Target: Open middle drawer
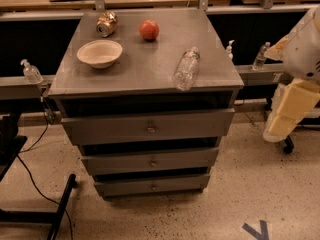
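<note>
- Camera view looks down on a grey cabinet (145, 71) with three drawers stacked in its front. The middle drawer (115, 163) sits between the taller top drawer (110, 129) and the smaller bottom drawer (125, 186).
- The middle drawer's front lies in step with the other two, with its small round knob (153, 162) at the centre. It looks shut, so the opening itself seems not yet begun.
- The gripper (287, 114) hangs at the right edge of the view, beside the cabinet and well apart from the knob, touching no part of the cabinet.
- The gripper is open; nothing can be seen in its hold.
- Left to do, as I judge it: bring the gripper round to the front, take the knob, and pull the drawer straight out.
- On the cabinet top lie a bowl (100, 52), a can (106, 24), an apple (149, 30) and a plastic bottle (186, 69) on its side near the right front edge. A hard tug might set the bottle rolling.
</note>
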You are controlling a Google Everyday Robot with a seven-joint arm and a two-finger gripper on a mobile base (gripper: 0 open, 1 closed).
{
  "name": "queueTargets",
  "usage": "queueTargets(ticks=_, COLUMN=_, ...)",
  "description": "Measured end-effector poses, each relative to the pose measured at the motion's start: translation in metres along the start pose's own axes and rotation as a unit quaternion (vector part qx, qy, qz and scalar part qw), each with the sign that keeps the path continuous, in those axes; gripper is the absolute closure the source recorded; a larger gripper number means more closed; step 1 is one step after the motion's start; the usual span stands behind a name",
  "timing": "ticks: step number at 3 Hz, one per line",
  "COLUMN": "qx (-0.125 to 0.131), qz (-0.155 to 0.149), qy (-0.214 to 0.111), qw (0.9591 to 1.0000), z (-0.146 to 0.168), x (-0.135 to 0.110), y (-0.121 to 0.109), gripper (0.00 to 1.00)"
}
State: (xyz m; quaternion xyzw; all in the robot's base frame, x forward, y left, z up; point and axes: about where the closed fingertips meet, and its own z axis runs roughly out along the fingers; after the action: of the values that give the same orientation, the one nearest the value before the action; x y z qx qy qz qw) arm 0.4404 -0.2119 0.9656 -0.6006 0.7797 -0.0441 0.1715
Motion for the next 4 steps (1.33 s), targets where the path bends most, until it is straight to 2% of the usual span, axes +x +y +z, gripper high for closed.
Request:
queueTargets(ticks=1, qx=0.024, qz=0.000, qy=-0.018, qw=0.9996, z=0.023, x=-0.012, y=0.033, gripper=0.00)
queueTargets(ticks=2, qx=0.026, qz=0.007, qy=-0.019, qw=0.9994, z=0.062, x=-0.006, y=0.055, gripper=0.00)
queueTargets(ticks=3, qx=0.019, qz=-0.005, qy=-0.022, qw=0.9996, z=0.060, x=-0.010, y=0.057, gripper=0.00)
queueTargets(ticks=4, qx=-0.020, qz=-0.010, qy=-0.053, qw=0.9984, z=0.102, x=0.000, y=0.069, gripper=0.00)
